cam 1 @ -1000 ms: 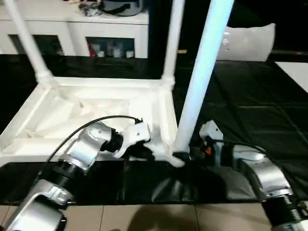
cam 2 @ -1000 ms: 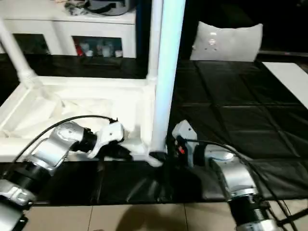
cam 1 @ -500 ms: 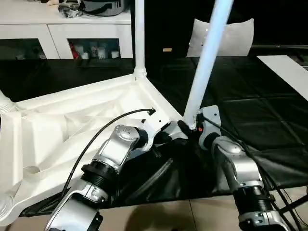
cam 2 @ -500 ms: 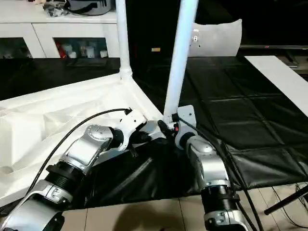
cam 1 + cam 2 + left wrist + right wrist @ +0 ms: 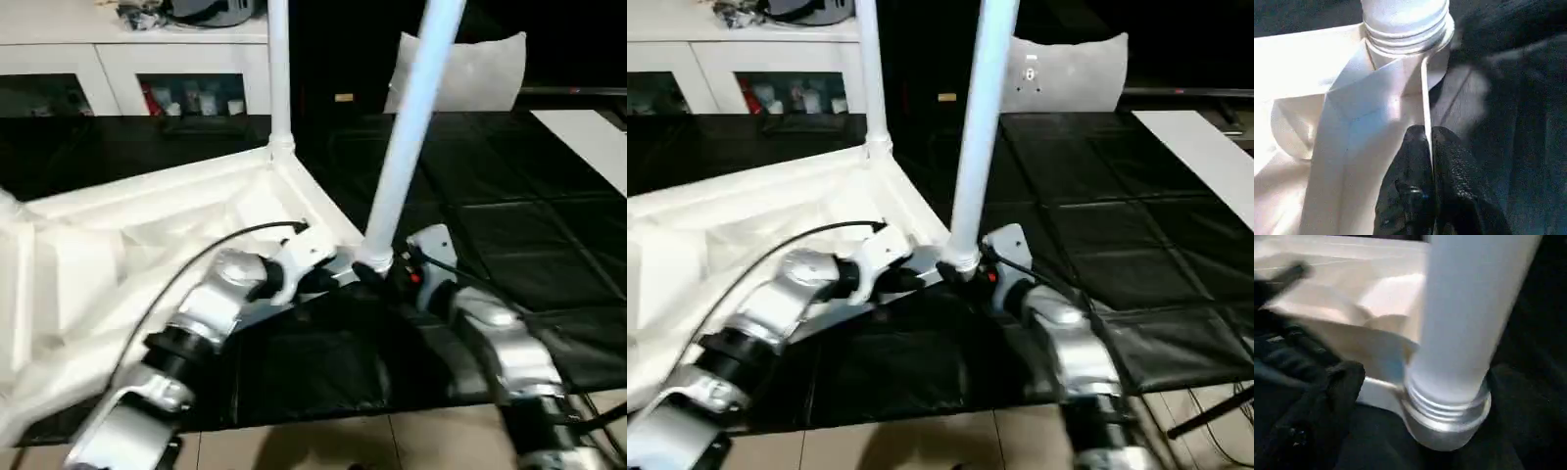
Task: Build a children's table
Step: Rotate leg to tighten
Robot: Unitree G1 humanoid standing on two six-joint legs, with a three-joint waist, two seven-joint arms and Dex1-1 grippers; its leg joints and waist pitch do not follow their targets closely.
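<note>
Table top lies upside down on black mat in head view, near leg standing in its corner socket, both grippers by leg base. L wrist view: left gripper pinched shut on top's thin rim. R wrist view: right gripper beside leg's threaded base, can't tell how wide its fingers stand; not seen holding anything.

A long white cabinet with glass doors stands along the far left, with small coloured items behind the panes and dark clutter on top. A black quilted mat covers the work table, a white panel stands at its far side, and beige tiles show nearest.
</note>
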